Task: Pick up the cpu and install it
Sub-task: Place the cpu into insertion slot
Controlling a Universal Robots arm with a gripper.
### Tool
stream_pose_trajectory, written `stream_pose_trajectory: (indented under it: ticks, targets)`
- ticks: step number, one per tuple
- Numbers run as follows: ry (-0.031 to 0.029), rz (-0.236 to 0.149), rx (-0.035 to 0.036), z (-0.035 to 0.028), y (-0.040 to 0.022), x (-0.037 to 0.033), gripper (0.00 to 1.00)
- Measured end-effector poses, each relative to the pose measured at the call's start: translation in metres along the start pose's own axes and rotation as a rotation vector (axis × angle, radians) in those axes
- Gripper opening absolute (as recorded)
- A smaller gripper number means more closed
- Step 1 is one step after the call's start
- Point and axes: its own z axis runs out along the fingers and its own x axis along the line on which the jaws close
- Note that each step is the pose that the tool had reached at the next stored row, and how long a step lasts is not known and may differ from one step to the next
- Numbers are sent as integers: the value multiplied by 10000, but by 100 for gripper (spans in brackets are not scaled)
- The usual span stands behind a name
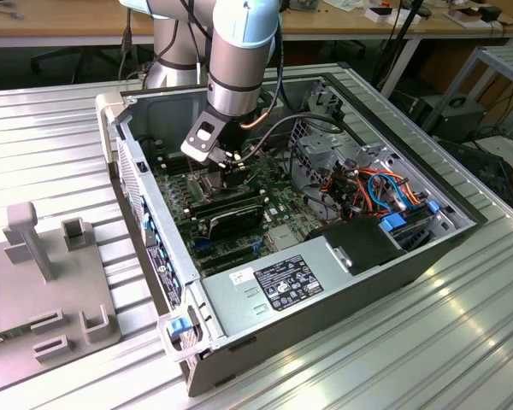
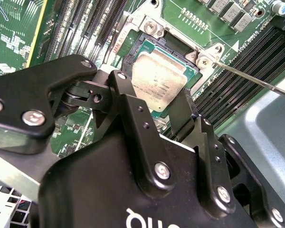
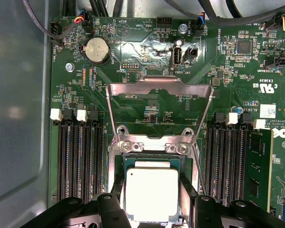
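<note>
Gripper (image 3: 152,187), grasp state indiscernible, straddling cpu (image 3: 152,197) at open socket (image 3: 147,160): tilted or offset seating risks bending socket contacts.

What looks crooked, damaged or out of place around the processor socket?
Nothing stands out. The square silver-topped cpu lies square with its black socket, and the grey metal retention frame is folded open and looks undamaged.

Arm (image 1: 239,60): reaches into the open computer case (image 1: 147,201).
Gripper (image 1: 227,171): low over the circuit board (image 1: 284,207).
Table (image 1: 43,128): ribbed metal, under the case.
Fixture (image 1: 43,286): 1, grey, beside the case.
</note>
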Motion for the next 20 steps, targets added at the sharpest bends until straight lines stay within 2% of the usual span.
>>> stream_pose_trajectory:
  ticks: [3,4,13,20]
  targets:
    - [8,1,-6,4,1,2,55]
    - [6,0,-5,3,1,1,62]
    - [2,0,-1,-2,0,0,62]
    - [-1,0,-1,-86,2,2,62]
